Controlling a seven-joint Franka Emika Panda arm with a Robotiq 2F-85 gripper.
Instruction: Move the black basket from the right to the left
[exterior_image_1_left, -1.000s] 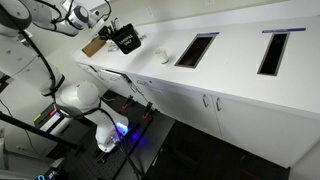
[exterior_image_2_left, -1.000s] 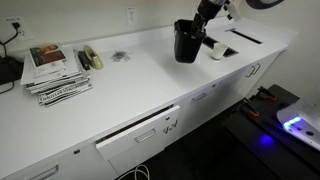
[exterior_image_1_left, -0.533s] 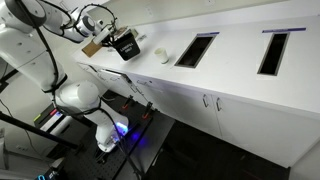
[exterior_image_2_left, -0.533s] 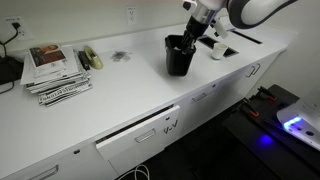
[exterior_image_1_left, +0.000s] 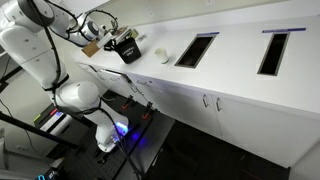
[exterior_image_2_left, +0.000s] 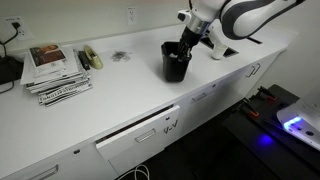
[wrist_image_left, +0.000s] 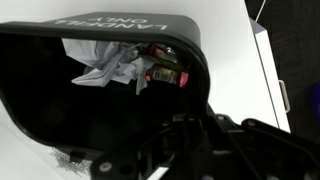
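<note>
Magazine stack on white counter, wall outlet, rectangular cutout, second cutout

Long white counter with drawers, wall outlet, dark floor.

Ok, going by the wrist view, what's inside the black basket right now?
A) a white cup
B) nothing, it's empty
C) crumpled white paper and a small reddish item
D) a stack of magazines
C: the wrist view looks into the black basket, where crumpled white paper lies next to a small reddish item against the far wall.
</note>
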